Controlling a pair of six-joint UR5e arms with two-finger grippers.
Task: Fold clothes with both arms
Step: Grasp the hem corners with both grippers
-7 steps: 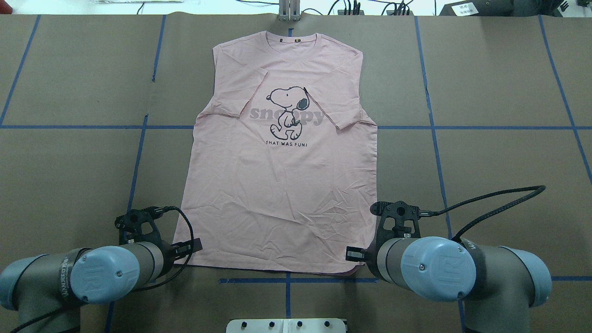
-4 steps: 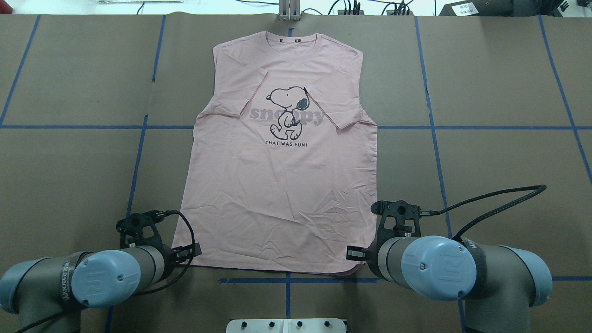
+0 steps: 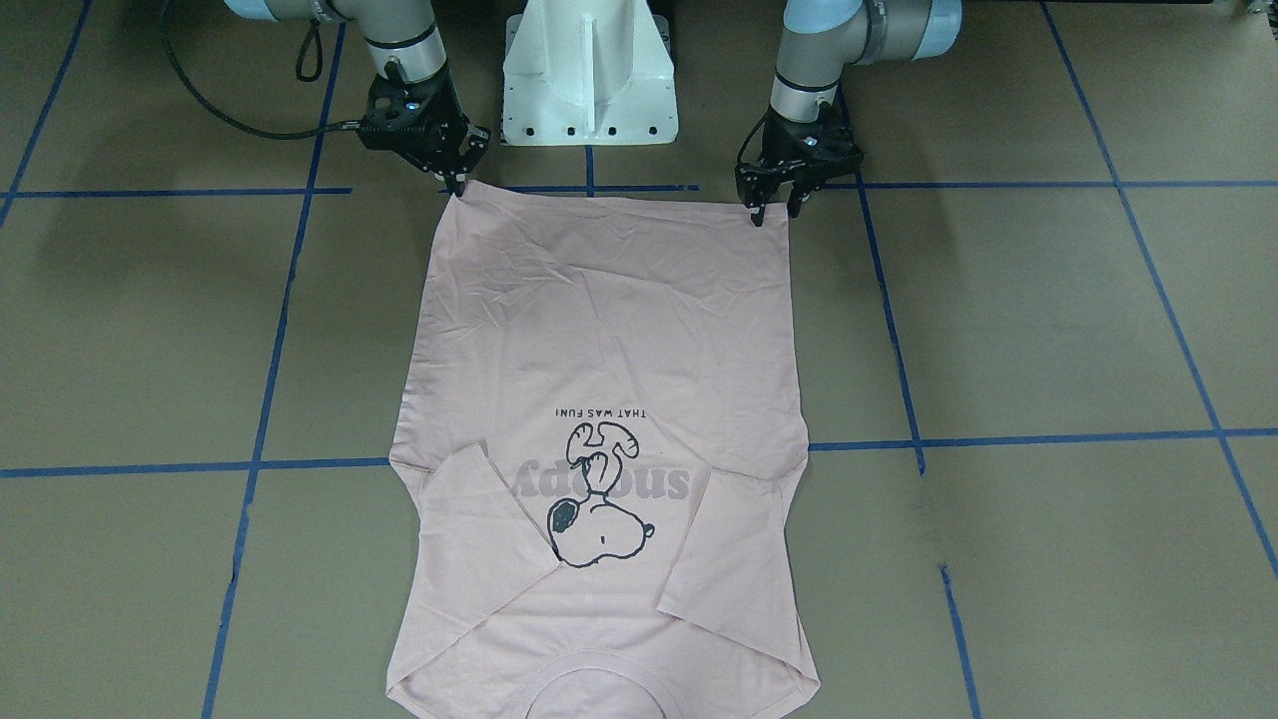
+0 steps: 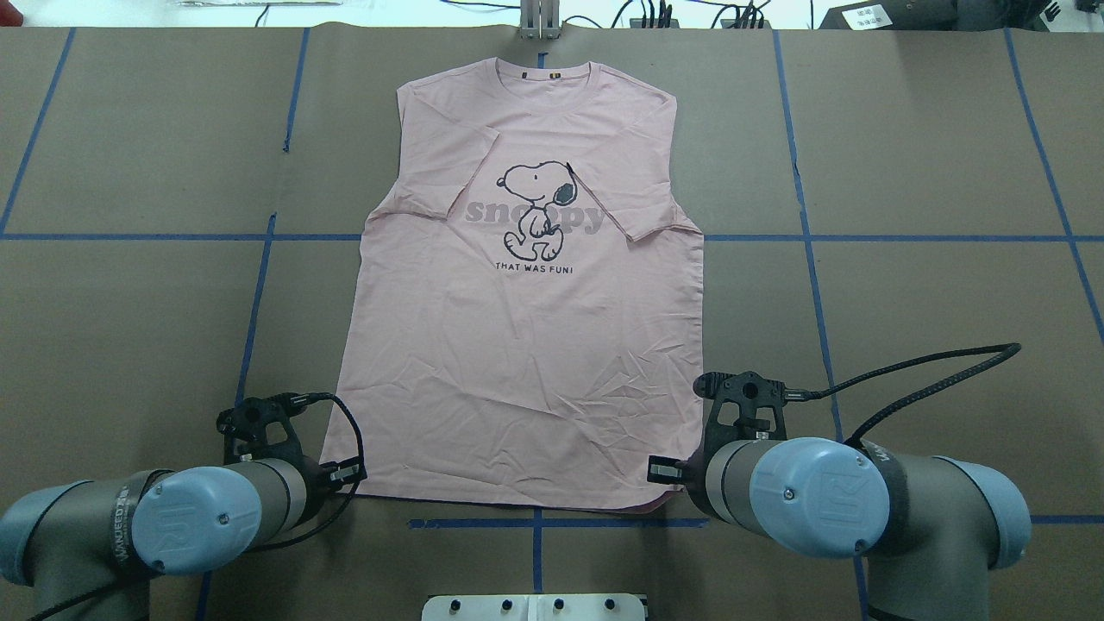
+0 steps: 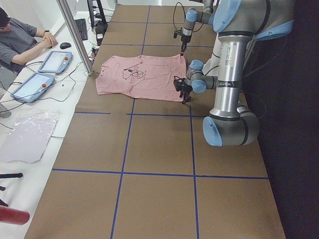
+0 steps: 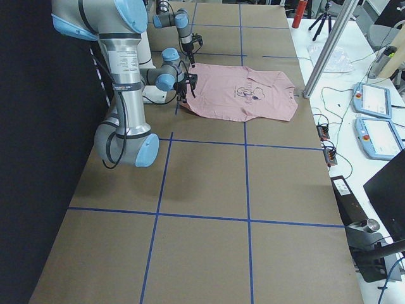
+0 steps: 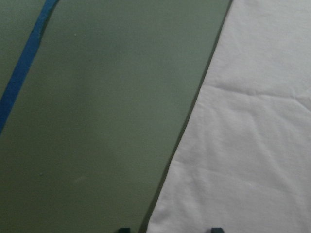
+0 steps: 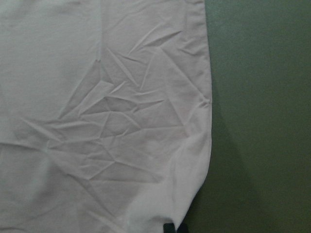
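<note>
Drawing slightly back toward the robot since a second ago, the left gripper is now sitting at the very corner of the hem, while the right gripper is staying where it was; one pale pink T-shirt is lying flat and print-up on the brown table, its collar away from the robot and both short sleeves folded inward over the chest; two arms are reaching in, the left arm and the right arm, one at each bottom corner of the shirt; the left gripper's two fingers are standing apart, straddling the shirt's side edge, one over cloth and the other over bare table; the right gripper's fingers are pressing together on the opposite hem corner, with the fabric running in between their tips; the hem between the two grippers is lying nearly straight along the robot's side of the table.
</note>
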